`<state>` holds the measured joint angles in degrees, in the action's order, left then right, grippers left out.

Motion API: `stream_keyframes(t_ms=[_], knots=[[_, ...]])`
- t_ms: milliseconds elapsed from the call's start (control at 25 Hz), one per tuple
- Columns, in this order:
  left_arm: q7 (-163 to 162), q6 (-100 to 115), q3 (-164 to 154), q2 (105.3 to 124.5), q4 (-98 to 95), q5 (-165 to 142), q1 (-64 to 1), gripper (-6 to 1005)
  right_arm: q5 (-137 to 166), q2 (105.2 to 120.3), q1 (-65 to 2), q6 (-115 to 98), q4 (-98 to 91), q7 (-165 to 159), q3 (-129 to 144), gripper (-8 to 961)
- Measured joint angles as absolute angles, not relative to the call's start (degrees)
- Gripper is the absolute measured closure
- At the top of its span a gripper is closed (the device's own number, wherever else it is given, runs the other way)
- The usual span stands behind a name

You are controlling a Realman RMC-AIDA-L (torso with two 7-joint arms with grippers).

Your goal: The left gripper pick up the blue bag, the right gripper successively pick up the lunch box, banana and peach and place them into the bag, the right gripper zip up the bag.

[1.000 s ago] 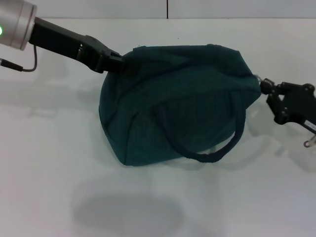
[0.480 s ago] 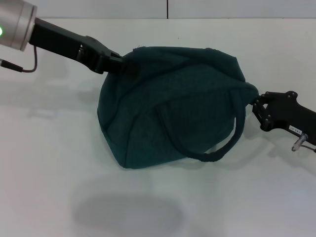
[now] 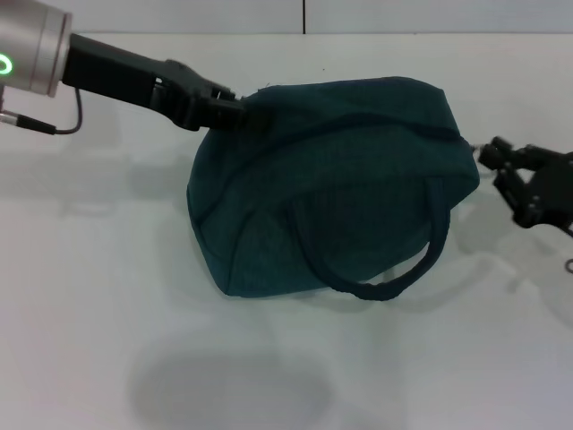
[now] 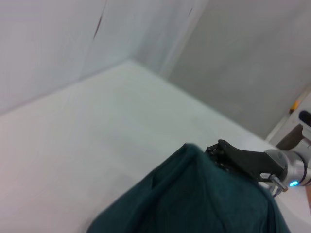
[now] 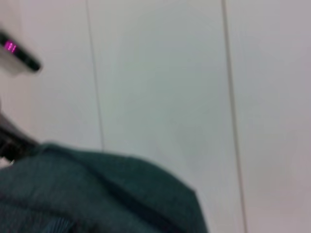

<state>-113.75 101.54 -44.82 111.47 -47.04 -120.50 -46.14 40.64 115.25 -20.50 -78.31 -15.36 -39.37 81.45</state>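
Observation:
The blue bag (image 3: pixel 331 197) stands on the table with one loop handle (image 3: pixel 385 287) drooping at its front. Its zipper line runs shut along the top to the right end. My left gripper (image 3: pixel 237 109) is shut on the fabric at the bag's upper left end. My right gripper (image 3: pixel 488 155) is at the bag's right tip, where the zipper ends, and looks shut on the pull there. The left wrist view shows the bag (image 4: pixel 194 204) with the right gripper (image 4: pixel 214 149) touching its far end. The bag (image 5: pixel 97 194) fills the bottom of the right wrist view. The lunch box, banana and peach are hidden.
The white table (image 3: pixel 89 269) spreads under the bag, and the bag's shadow (image 3: pixel 228 385) lies on it near the front. A pale wall (image 3: pixel 304 13) closes the far edge.
The bag and my left gripper have shifted a little to the right. My right gripper dipped down and left at the bag's end, then came back up and right.

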Motion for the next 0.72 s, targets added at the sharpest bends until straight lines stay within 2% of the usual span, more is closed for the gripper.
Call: stream_keyframes(t_ms=[80, 120, 280, 400, 520, 640, 720], knots=[[-109.9, 101.4, -43.2, 112.38, -47.1, -118.6, -44.7, 872, 40.6, 115.18, -19.4, -80.3, -15.2, -38.8, 79.3, 914], [-108.2, 101.4, -42.4, 112.71, -47.2, -117.5, -44.0, 870, 40.6, 115.17, -18.7, -81.3, -15.1, -38.4, 77.9, 869], [-98.4, 100.0, -37.7, 115.15, -49.0, -108.2, -38.1, 700, 40.6, 115.21, -16.8, -85.0, -15.1, -37.9, 73.5, 687], [-90.0, 98.6, -35.8, 116.61, -48.1, -99.2, -33.2, 599, 40.6, 114.88, -16.1, -88.9, -15.4, -38.4, 71.7, 621], [-80.7, 99.1, -35.9, 117.92, -44.3, -92.3, -28.7, 512, 40.7, 113.96, -16.0, -92.5, -16.7, -41.8, 71.5, 556], [-70.5, 102.9, -36.1, 119.47, -38.5, -89.4, -25.1, 425, 41.6, 112.41, -16.6, -93.8, -20.3, -50.2, 72.0, 490], [-68.4, 104.2, -36.2, 119.56, -36.4, -89.3, -24.6, 355, 44.2, 111.35, -17.5, -94.1, -23.4, -55.0, 72.3, 446]])
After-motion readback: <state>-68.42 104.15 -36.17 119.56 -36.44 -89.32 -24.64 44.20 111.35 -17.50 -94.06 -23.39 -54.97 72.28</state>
